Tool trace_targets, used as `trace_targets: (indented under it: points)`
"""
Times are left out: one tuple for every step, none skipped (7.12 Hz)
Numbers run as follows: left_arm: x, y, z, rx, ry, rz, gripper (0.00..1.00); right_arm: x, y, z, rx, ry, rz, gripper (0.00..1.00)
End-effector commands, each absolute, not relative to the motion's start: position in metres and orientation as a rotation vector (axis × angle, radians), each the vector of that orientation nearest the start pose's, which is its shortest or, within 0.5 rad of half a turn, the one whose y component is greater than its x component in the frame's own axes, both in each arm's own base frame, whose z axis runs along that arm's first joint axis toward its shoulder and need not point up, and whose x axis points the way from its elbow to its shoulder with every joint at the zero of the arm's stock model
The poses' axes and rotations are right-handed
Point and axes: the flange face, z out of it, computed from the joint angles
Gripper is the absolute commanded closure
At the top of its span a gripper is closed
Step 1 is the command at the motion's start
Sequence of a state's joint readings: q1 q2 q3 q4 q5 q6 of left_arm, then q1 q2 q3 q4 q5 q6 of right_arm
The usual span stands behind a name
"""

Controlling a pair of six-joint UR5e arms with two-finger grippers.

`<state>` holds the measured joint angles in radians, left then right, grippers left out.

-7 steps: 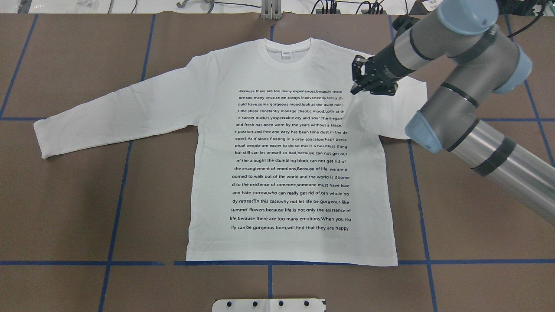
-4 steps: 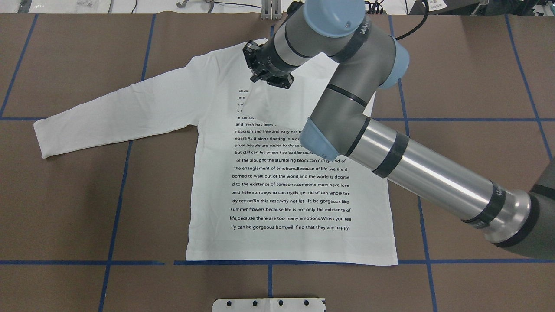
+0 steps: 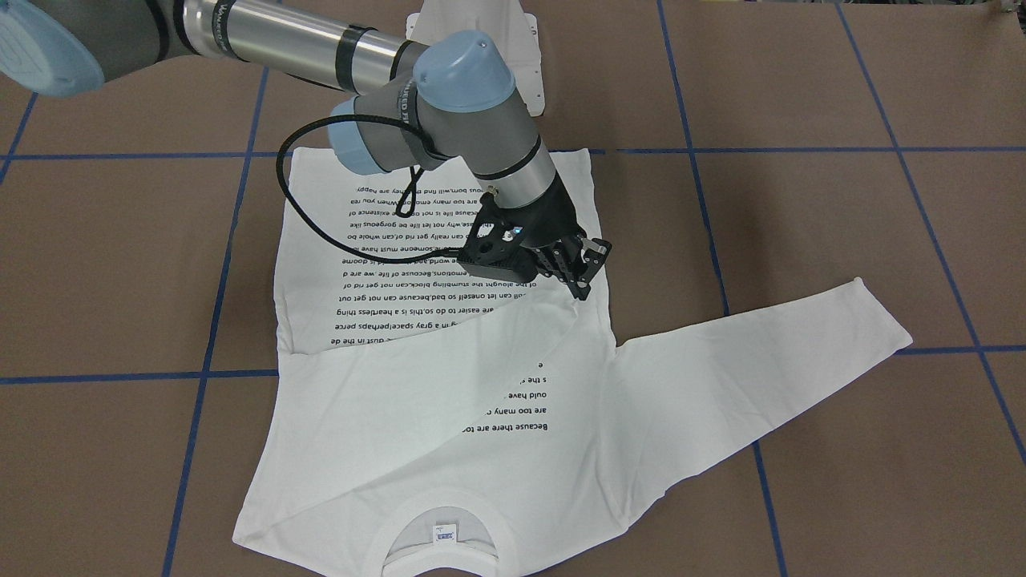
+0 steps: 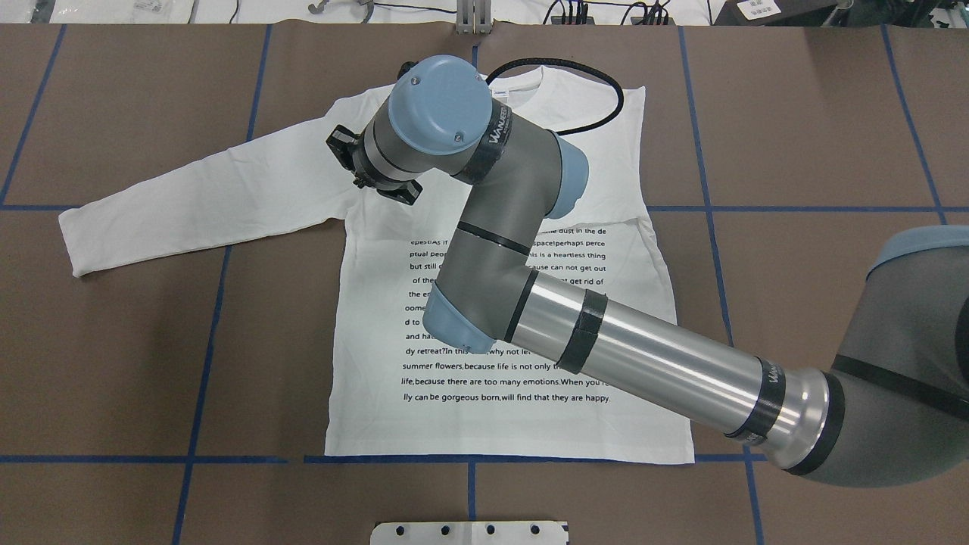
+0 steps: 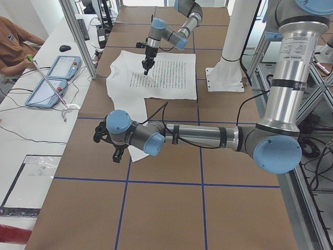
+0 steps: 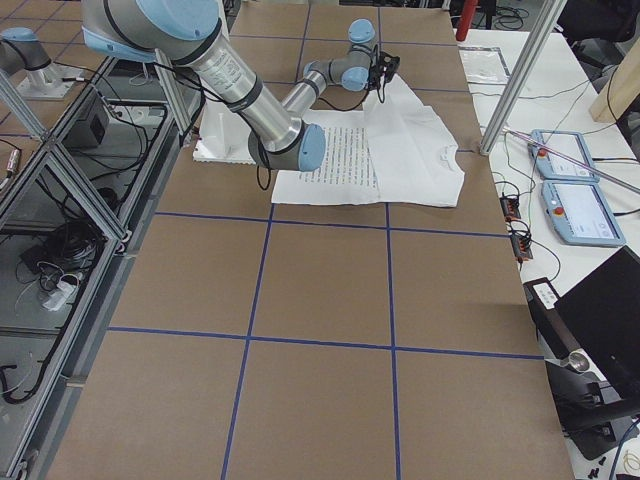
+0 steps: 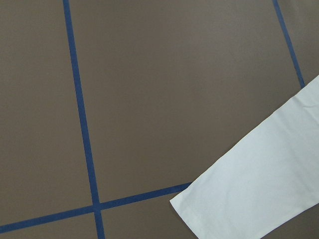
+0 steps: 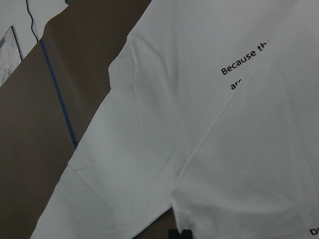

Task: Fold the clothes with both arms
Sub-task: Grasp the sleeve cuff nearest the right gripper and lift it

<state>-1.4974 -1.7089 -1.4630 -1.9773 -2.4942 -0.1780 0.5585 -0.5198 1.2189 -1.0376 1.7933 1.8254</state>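
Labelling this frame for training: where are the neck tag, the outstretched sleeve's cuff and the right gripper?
neck tag point(image 3: 445, 533), front-facing view, tag's middle.
cuff point(image 4: 76, 242), overhead view, sleeve's end.
right gripper point(image 3: 583, 287), front-facing view, between its fingertips.

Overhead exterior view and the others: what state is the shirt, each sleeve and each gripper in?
T-shirt: flat, print up, partly folded.
Right sleeve: folded across the chest, over the upper text.
Left sleeve: stretched out flat.
Right gripper: shut on the right sleeve's end.
Left gripper: over the left sleeve's cuff; jaws not visible.
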Motion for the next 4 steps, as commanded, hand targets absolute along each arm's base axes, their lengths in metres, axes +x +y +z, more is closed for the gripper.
trace_targets:
  points:
    - [-0.013, -0.562, 0.591, 0.292, 0.951, 0.108, 0.00, -0.629, -0.521, 0.075, 0.022, -1.280, 0.576, 1.00]
    - [-0.008, -0.559, 0.596, 0.285, 0.955, 0.111, 0.00, -0.631, -0.524, 0.078, 0.041, -1.270, 0.593, 0.55]
    - [0.004, -0.559, 0.594, 0.257, 0.964, 0.091, 0.00, -0.631, -0.526, 0.078, 0.066, -1.269, 0.614, 0.14]
    - [0.032, -0.559, 0.589, 0.232, 0.977, 0.115, 0.00, -0.639, -0.517, 0.074, 0.080, -1.272, 0.619, 0.03]
